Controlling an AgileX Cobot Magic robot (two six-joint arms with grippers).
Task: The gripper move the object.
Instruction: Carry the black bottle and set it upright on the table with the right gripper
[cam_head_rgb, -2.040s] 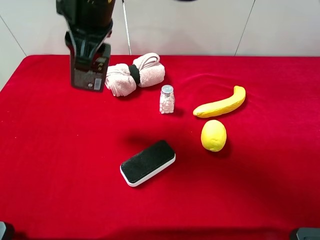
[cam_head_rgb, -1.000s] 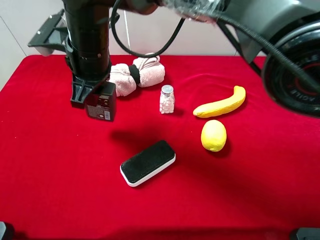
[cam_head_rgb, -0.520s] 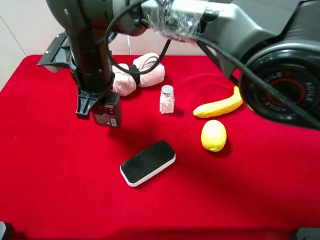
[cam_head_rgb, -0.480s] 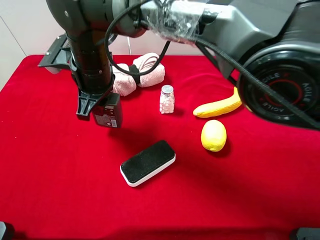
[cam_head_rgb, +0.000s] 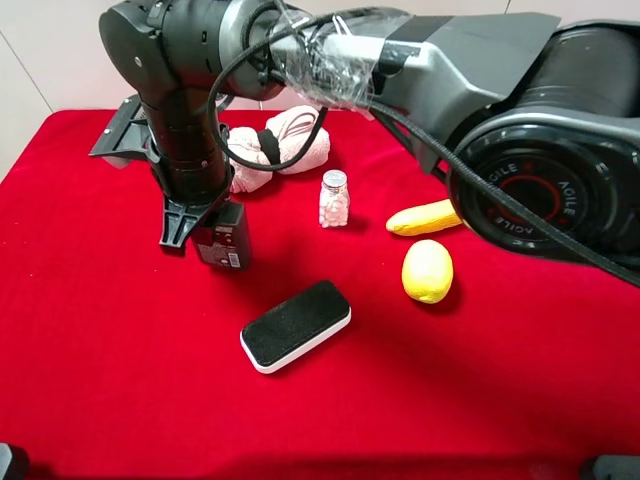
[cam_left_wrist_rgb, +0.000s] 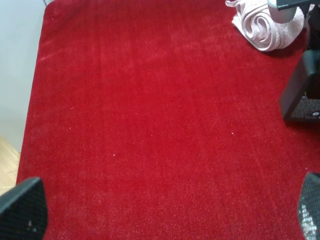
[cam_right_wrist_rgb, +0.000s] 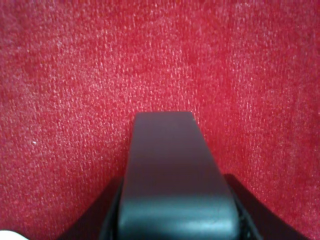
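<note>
The right arm reaches across from the right to the left half of the red cloth in the exterior high view. Its gripper (cam_head_rgb: 205, 228) is shut on the dark flat-sided box, held upright and low; I cannot tell if it touches the cloth. The right wrist view shows the box (cam_right_wrist_rgb: 172, 165) between the jaws over red cloth. The left wrist view shows the same box (cam_left_wrist_rgb: 299, 95) at its edge. My left gripper (cam_left_wrist_rgb: 165, 215) is open and empty, well away from the box.
A rolled pink towel (cam_head_rgb: 280, 148) lies behind the box. A clear salt shaker (cam_head_rgb: 333, 198), a banana (cam_head_rgb: 425, 216) and a lemon (cam_head_rgb: 427, 270) lie to the right. A black-topped white eraser block (cam_head_rgb: 296, 325) lies in front.
The right arm has carried the box from the back left corner toward the front and a little right, and lower. The other things have not moved.
</note>
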